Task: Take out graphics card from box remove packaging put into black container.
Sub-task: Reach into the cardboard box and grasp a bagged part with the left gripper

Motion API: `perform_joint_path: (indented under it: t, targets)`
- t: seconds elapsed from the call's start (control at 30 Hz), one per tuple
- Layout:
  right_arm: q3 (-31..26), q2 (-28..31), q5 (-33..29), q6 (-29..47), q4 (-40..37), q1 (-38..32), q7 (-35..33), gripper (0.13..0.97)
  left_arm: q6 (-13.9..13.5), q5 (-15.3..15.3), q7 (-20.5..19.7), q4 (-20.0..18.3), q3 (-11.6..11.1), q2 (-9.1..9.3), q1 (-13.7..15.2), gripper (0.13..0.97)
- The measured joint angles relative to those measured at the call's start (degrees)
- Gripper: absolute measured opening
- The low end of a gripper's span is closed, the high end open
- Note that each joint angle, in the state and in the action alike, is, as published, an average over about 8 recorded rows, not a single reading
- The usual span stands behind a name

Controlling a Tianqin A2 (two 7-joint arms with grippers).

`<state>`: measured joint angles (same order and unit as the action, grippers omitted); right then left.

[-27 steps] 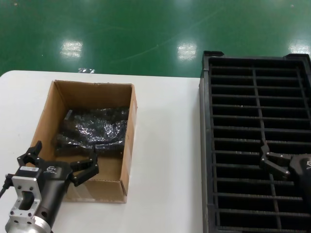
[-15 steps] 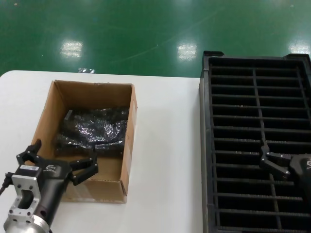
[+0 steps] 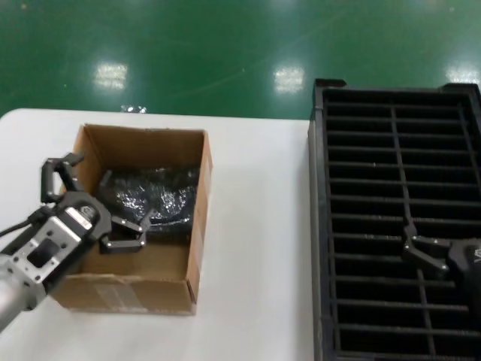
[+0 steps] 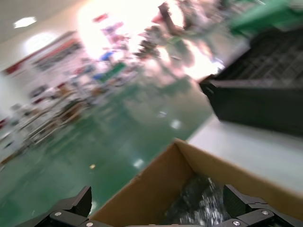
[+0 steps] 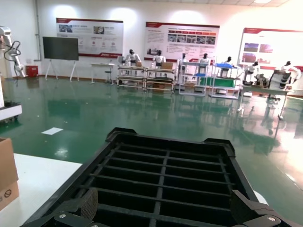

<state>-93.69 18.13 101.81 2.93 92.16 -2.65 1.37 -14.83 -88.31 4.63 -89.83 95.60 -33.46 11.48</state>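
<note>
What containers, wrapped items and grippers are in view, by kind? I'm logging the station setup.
Cardboard box: 1
Black container: 1
Shiny bagged item in the box: 1
Grippers: 2, left gripper open over the box, right gripper over the container
Total: 5

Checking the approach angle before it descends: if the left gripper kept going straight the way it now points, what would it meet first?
Probably the shiny bagged item lying in the box. The left gripper, fingers open, already hangs over it; depth is unclear.
</note>
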Motion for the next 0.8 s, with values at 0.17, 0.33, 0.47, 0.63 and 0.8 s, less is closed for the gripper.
perform_joint_path:
  t: [0.17, 0.33, 0.47, 0.63, 0.8]
  targets:
    - [0.0, 0.0, 0.0, 0.0, 0.0, 0.0, 0.0, 0.966, -7.3, 6.8, 1.9, 6.2, 5.0, -4.73, 8.6, 0.966]
    - [0.0, 0.0, 0.0, 0.0, 0.0, 0.0, 0.0, 0.966, -13.0, 13.1, 7.2, 15.1, 10.8, -5.51, 18.9, 0.966]
    - [0.0, 0.0, 0.0, 0.0, 0.0, 0.0, 0.0, 0.966, -14.4, 16.4, 12.9, 22.3, 14.6, -4.03, 25.2, 0.966]
    - [0.0, 0.0, 0.0, 0.0, 0.0, 0.0, 0.0, 0.966, -15.0, 18.5, 17.4, 28.2, 17.5, -2.28, 29.1, 0.966]
    - [0.0, 0.0, 0.0, 0.0, 0.0, 0.0, 0.0, 0.966, -15.0, 18.8, 20.2, 32.5, 18.8, -0.91, 31.0, 0.966]
